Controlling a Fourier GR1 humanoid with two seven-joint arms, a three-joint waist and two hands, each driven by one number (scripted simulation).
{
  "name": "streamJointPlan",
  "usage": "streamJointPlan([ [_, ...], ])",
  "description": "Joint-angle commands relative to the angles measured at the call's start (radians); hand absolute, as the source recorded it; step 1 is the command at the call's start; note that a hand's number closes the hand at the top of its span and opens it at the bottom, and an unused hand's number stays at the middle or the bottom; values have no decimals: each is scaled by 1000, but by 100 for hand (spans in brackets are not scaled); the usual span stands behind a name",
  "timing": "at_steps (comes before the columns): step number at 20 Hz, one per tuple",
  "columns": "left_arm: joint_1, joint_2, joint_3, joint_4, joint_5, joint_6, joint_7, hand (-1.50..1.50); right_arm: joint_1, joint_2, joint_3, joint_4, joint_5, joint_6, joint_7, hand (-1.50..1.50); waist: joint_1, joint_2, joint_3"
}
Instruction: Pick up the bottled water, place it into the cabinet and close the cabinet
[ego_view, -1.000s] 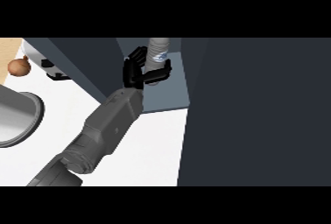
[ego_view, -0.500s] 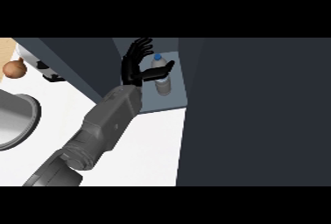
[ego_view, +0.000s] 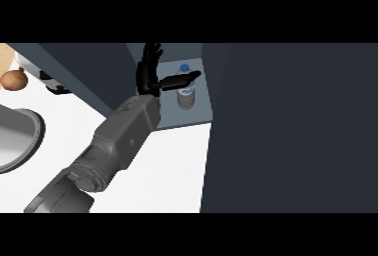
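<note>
We see one grey forearm (ego_view: 118, 145) crossing the white counter (ego_view: 173, 165) to one black hand (ego_view: 151, 80), fingers straight, released. One bottled water (ego_view: 186, 95) stands upright just beyond, inside the cabinet (ego_view: 196, 115). Far left, one brown onion (ego_view: 12, 80).

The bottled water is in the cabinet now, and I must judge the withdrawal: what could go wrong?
The left hand is open, but its thumb lies right against the bottled water; pulling back could tip it. The bottle stands near the cabinet floor's front edge, so the closing door might catch it.
</note>
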Motion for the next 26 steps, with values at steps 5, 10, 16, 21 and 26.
streamJointPlan([
  [5,-43,-8,-32,20,-40,20,-12,-150,-4,16,32,-14,34,8,-2,-150,-1,4,0],
  [10,-52,-7,-96,16,-109,-69,-7,-150,-3,3,11,2,20,22,-6,-150,5,-7,1],
  [16,-20,-14,-66,-50,-85,-75,-99,150,13,2,-1,13,15,38,-4,-150,24,-23,1],
  [21,-7,-14,-53,-74,-75,-113,-100,150,-3,-16,0,-21,29,20,18,-150,43,-28,1],
  [26,96,-14,-71,-151,-66,-156,-122,150,16,-33,-25,-49,-12,30,42,-150,63,-42,1],
])
